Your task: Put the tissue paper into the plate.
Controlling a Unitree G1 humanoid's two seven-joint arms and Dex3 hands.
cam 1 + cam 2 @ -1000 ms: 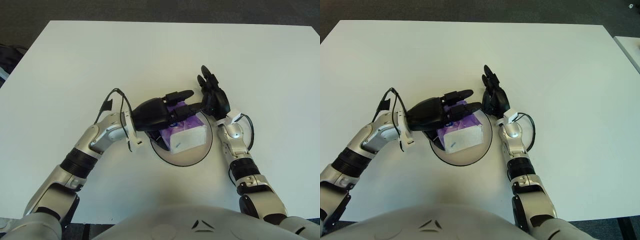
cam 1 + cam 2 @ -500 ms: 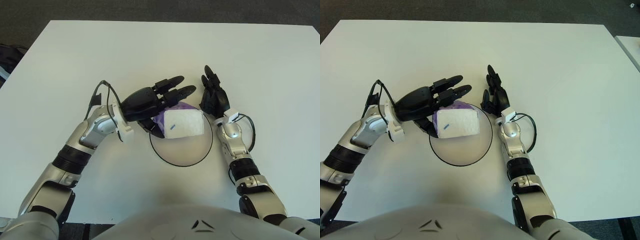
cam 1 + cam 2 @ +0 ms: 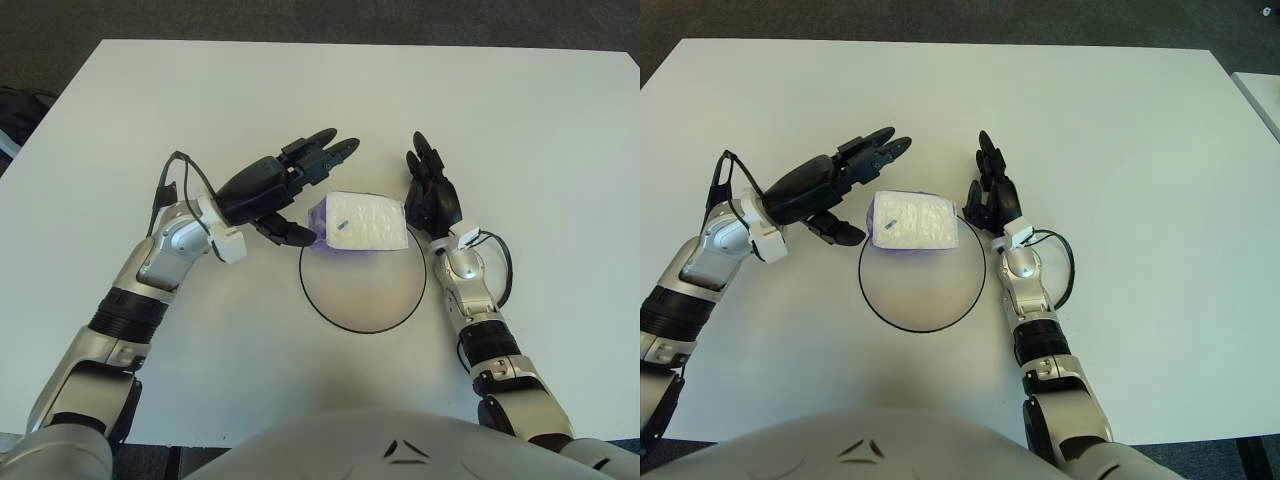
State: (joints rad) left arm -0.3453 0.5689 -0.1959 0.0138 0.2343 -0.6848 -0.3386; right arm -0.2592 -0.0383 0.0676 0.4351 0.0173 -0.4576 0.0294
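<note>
Black fingers of the left hand [image 3: 285,180] are spread and hold nothing, just left of the tissue pack [image 3: 362,223], which lies across the far rim of the round plate [image 3: 345,318]. Just right of the pack, the right hand [image 3: 430,195] stands with fingers open. Both eye views show the white table [image 3: 1120,130] ending at its right edge.

The far rim of the white round plate with the black edge [image 3: 340,318] is hidden under the white and purple tissue paper pack [image 3: 360,222]. The pack's underside is out of sight, and the small blue mark on its top is too small to read. The white bench [image 3: 330,100] is cut off at the near corners. The black left hand [image 3: 272,185] hides its own palm.
</note>
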